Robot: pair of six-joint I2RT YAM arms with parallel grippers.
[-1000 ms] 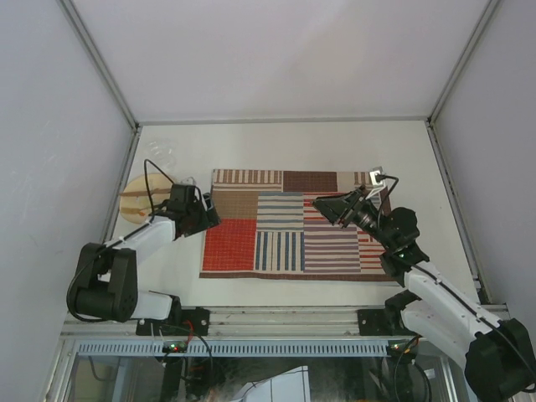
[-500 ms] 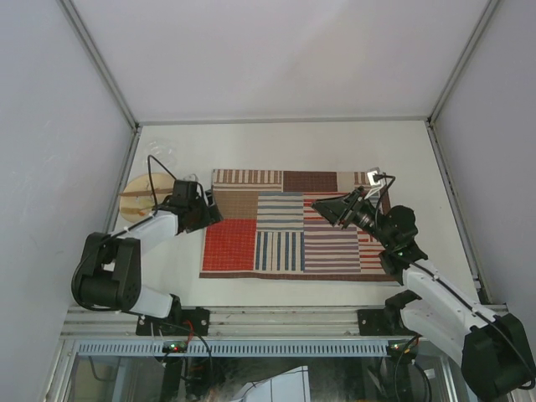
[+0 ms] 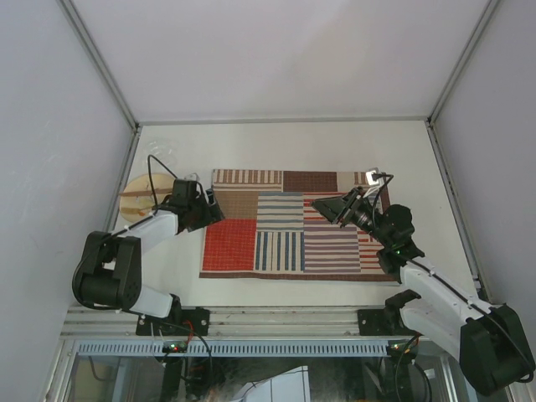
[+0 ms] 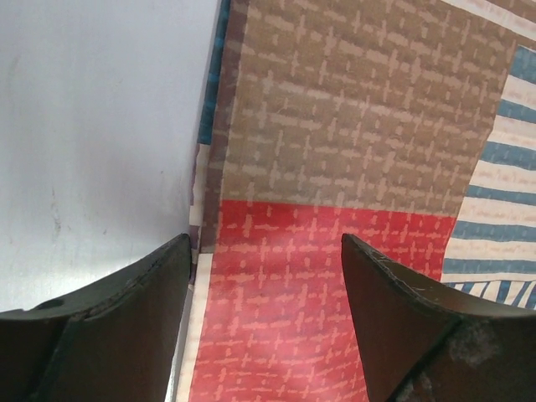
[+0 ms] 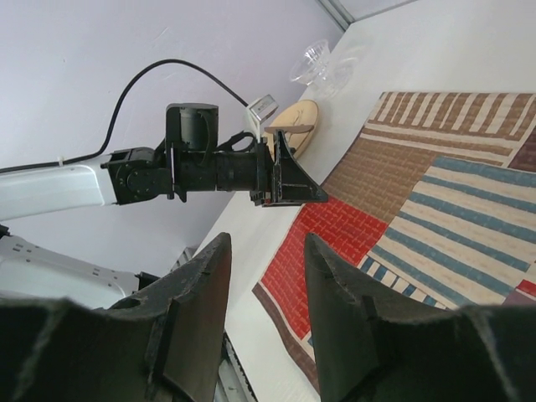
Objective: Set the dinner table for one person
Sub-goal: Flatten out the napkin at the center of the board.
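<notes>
Setting: a white-walled enclosure, where the white table (image 3: 276, 151), railed in aluminium, spreads on every side of a striped patchwork placemat (image 3: 293, 226) laid flat at its middle.
Left claw: the left claw (image 4: 266, 251) is low over the placemat's left edge, jaws apart and empty. One finger is over the red patch, the other over bare table just off the edge.
Right claw: the right claw (image 5: 266, 251) is raised above the placemat's right half and points across it toward the other arm, jaws parted with nothing between them.
Beyond the claws: a wooden plate (image 3: 136, 201) lies on the table just off the placemat's left edge, with what look like chopsticks across it. A clear glass bowl (image 3: 163, 153) stands past the placemat's far-left corner.
Step in hand: the mat appears to be down, and no dish is on it yet. The left claw seems to be either squaring the mat's edge or between pickups.
Next move: probably the left claw closes right where it is, on the placemat's left edge, and tugs the mat.
</notes>
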